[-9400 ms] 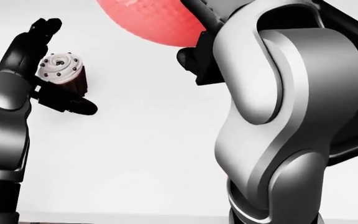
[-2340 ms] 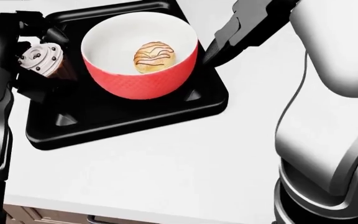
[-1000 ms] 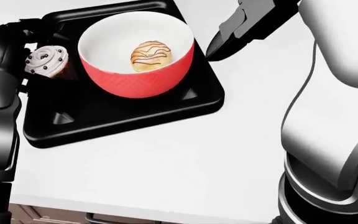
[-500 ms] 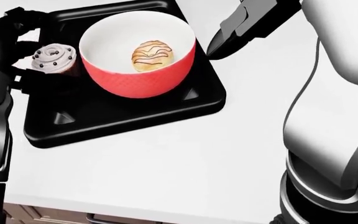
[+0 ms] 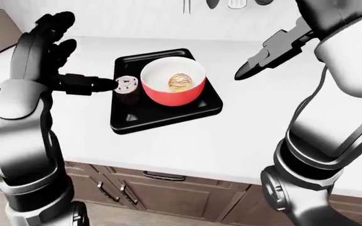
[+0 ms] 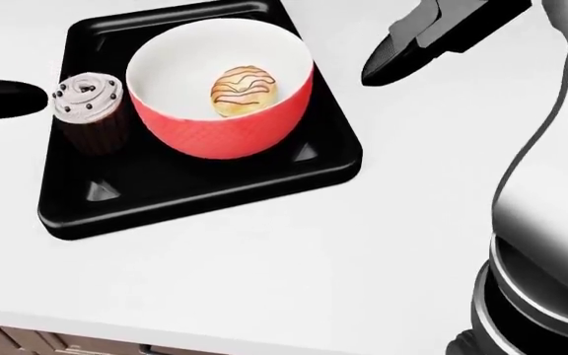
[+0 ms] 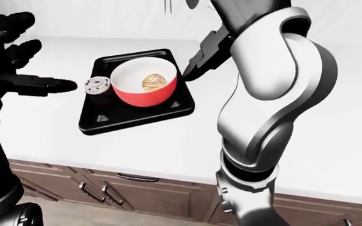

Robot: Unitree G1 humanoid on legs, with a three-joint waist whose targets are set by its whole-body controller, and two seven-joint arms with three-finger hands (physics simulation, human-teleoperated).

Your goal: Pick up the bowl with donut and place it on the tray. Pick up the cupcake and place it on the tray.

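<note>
A red bowl (image 6: 223, 118) with a glazed donut (image 6: 244, 90) inside stands on the black tray (image 6: 195, 196). A chocolate cupcake (image 6: 90, 111) with white frosting stands upright on the tray, touching the bowl's left side. My left hand (image 5: 58, 59) is open, to the left of the cupcake and apart from it; one finger (image 6: 3, 97) points toward it. My right hand (image 6: 432, 41) is open and empty, above and to the right of the tray.
The tray lies on a white counter (image 6: 294, 281). Brown cabinet drawers (image 5: 143, 188) run below the counter's near edge. A wall with hanging utensils (image 5: 231, 4) stands beyond the counter. My right arm (image 7: 275, 94) fills the right of the views.
My left hand has let go of the cupcake and drawn back to the left. The cupcake now stands upright on the tray. My right hand has moved slightly right.
</note>
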